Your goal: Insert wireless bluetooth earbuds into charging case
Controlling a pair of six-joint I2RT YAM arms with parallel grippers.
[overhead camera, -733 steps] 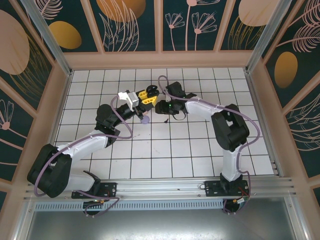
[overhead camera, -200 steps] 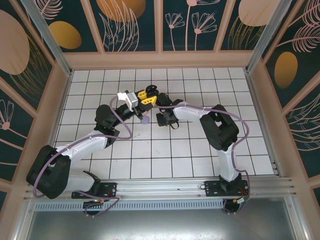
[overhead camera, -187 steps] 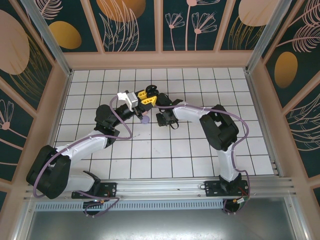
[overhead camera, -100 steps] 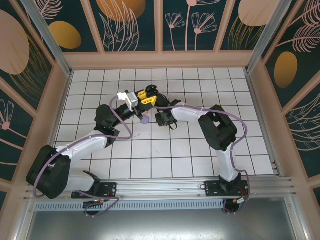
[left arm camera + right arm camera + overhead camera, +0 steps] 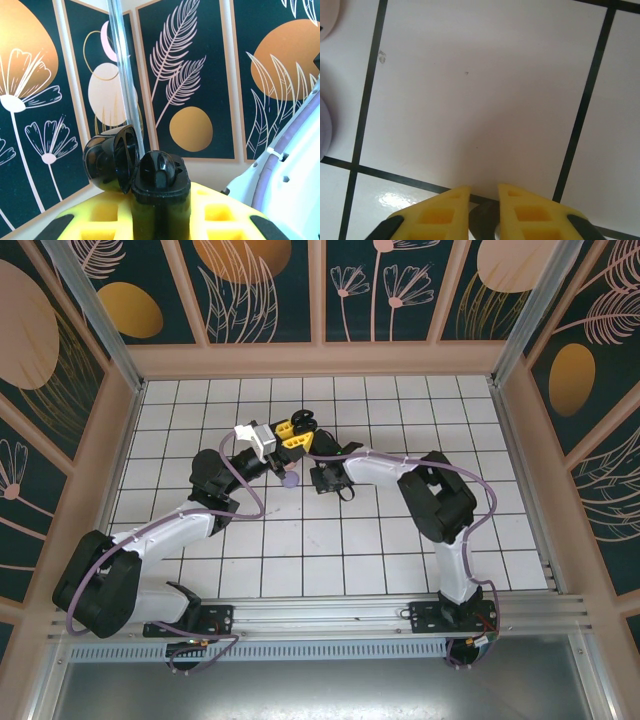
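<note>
1. Table [image 5: 400, 540]: white tiles with dark joints. Both arms meet over its far middle.
2. Left gripper [image 5: 160, 220]: clenched on the black charging case [image 5: 160, 175] and holding it up off the table. The lid [image 5: 111, 157] is swung open to one side. I cannot make out whether the sockets inside are empty.
3. Lilac disc [image 5: 289, 480]: lies on the tiles just beside the right gripper. The right wrist view cuts it off at the left edge, and a pale pink rim [image 5: 327, 15] is cut off in the top corner.
4. Right gripper [image 5: 484, 192]: points down, close to the tile, with its fingers nearly together.
5. Dark shape [image 5: 482, 222]: sits in that narrow gap, low in the picture. I judge it to be a black earbud, but I cannot tell whether it is pinched or merely straddled.
6. Step in hand, in my judgement: picking up a bud for the open case. The next move calls for a confirmed grip, a lift, then lining the stem up with a socket.
7. I cannot pick out the other buds from above.
</note>
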